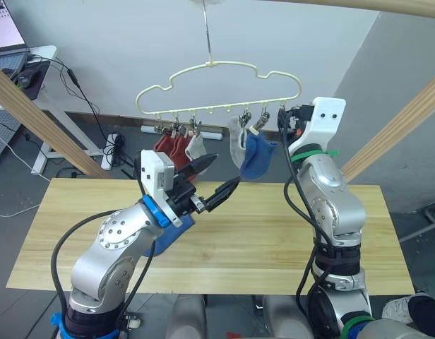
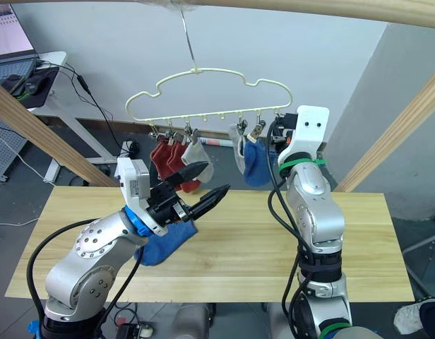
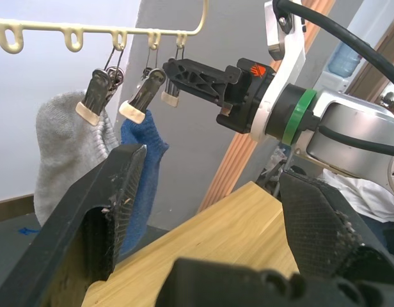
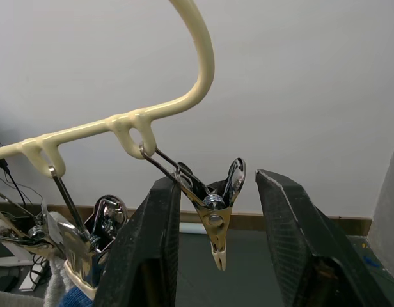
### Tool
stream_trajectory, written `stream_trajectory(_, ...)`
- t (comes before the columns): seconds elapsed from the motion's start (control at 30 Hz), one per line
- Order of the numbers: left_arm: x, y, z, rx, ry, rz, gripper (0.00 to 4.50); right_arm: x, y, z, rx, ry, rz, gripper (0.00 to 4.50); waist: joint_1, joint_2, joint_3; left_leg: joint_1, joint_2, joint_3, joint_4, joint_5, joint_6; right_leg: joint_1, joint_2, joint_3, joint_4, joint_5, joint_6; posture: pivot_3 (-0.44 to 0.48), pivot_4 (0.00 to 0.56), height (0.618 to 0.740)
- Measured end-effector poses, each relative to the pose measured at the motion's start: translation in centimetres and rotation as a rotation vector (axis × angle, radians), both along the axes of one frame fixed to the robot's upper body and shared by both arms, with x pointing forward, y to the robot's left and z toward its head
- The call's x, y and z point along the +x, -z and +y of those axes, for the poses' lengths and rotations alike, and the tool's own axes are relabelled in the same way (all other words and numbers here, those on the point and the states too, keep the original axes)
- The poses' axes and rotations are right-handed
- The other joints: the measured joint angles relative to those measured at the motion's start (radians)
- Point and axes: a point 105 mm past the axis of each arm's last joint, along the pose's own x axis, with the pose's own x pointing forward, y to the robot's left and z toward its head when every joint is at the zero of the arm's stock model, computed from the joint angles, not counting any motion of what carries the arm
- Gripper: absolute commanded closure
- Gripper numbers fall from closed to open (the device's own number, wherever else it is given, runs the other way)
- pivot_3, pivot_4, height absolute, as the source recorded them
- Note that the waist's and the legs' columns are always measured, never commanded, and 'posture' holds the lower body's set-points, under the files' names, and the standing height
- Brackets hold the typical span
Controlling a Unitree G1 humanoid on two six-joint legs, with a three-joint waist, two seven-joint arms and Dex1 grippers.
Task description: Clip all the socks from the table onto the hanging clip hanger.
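The pale yellow clip hanger (image 1: 217,78) hangs by its hook above the table (image 1: 274,240). Clipped to it are two rust red socks (image 1: 169,147), a light grey sock (image 1: 196,146), another grey sock (image 1: 236,143) and a blue sock (image 1: 258,158). A second blue sock (image 2: 164,241) lies on the table under my left arm. My left gripper (image 1: 227,169) is open and empty above the table, below the hanger. Raised at the hanger's right end, my right gripper (image 4: 219,185) is open with an empty metal clip (image 4: 217,220) between its fingers.
Thick wooden poles slant at the left (image 1: 34,116) and right (image 1: 408,120), with a beam (image 2: 309,7) overhead carrying the hook. A white desk (image 1: 41,56) with cables stands at the back left. A power strip (image 1: 111,150) lies on the floor behind the table.
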Motion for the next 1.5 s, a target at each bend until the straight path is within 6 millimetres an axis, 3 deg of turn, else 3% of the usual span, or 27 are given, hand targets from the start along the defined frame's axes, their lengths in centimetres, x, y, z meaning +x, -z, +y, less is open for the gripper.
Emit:
stream_trajectory(0.4, 0.04, -0.01, 0.06, 0.006, -0.006, -0.007, 0.74, 0.07, 0.04, 0.17, 0.009, -0.001, 0.004, 2.63, 0.000, 0.000, 0.000, 0.000, 0.000, 0.000, 0.000, 0.000, 0.000, 0.000, 0.000, 0.000, 0.000, 0.000, 0.000, 0.085, 0.301, 0.740)
stream_trajectory(0.5, 0.06, 0.05, 0.10, 0.012, -0.009, -0.009, 0.74, 0.11, 0.08, 0.12, 0.005, 0.000, 0.005, 3.24, 0.000, 0.000, 0.000, 0.000, 0.000, 0.000, 0.000, 0.000, 0.000, 0.000, 0.000, 0.000, 0.000, 0.000, 0.000, 0.085, 0.301, 0.740)
stream_trajectory(0.63, -0.03, 0.26, 0.10, 0.015, -0.006, -0.004, 0.74, 0.12, 0.02, -0.02, -0.003, 0.002, 0.000, 4.40, 0.000, 0.000, 0.000, 0.000, 0.000, 0.000, 0.000, 0.000, 0.000, 0.000, 0.000, 0.000, 0.000, 0.000, 0.000, 0.085, 0.301, 0.740)
stream_trajectory(1.1, -0.70, 0.81, -0.69, 0.010, 0.014, 0.014, 0.74, 0.17, 0.01, -0.13, -0.024, 0.003, -0.003, 4.40, 0.000, 0.000, 0.000, 0.000, 0.000, 0.000, 0.000, 0.000, 0.000, 0.000, 0.000, 0.000, 0.000, 0.000, 0.000, 0.083, 0.297, 0.740)
stream_trajectory(1.33, -0.67, 0.70, -0.71, 0.011, 0.014, 0.009, 0.74, 0.14, -0.47, 0.12, -0.031, -0.006, -0.027, 2.06, 0.000, 0.000, 0.000, 0.000, 0.000, 0.000, 0.000, 0.000, 0.000, 0.000, 0.000, 0.000, 0.000, 0.000, 0.000, 0.085, 0.289, 0.740)
stream_trajectory(1.5, -0.63, 0.56, -0.74, 0.011, 0.014, 0.004, 0.74, 0.12, -0.46, 0.47, -0.026, -0.016, -0.026, 2.06, 0.000, 0.000, 0.000, 0.000, 0.000, 0.000, 0.000, 0.000, 0.000, 0.000, 0.000, 0.000, 0.000, 0.000, 0.000, 0.084, 0.289, 0.740)
